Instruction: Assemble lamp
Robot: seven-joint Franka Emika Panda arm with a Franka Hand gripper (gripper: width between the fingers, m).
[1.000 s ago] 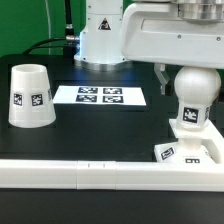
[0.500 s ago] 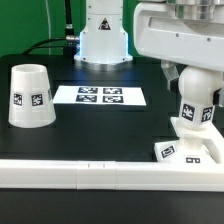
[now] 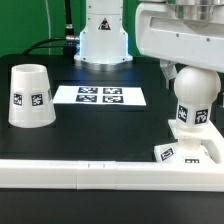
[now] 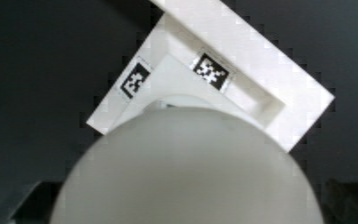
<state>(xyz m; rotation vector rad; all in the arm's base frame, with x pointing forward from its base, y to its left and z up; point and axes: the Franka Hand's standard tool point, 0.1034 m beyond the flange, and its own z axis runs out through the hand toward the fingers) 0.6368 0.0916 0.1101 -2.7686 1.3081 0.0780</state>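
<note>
Gripper (image 3: 190, 72) is clasping the bulb (image 3: 194, 100) by its round head, jaws closed on it as far as I can judge. Since a second ago the bulb has stayed in about the same place, its stem standing in the base (image 3: 200, 153) at the near right, so seating is probably under way. Only the exterior view is showing the shade (image 3: 30, 95), at its left. The wrist view is looking down on the base.

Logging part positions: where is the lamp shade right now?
The shade stands wide end down at the exterior view's far left, just left of the marker board, apart from the bulb and base at that view's right.
</note>
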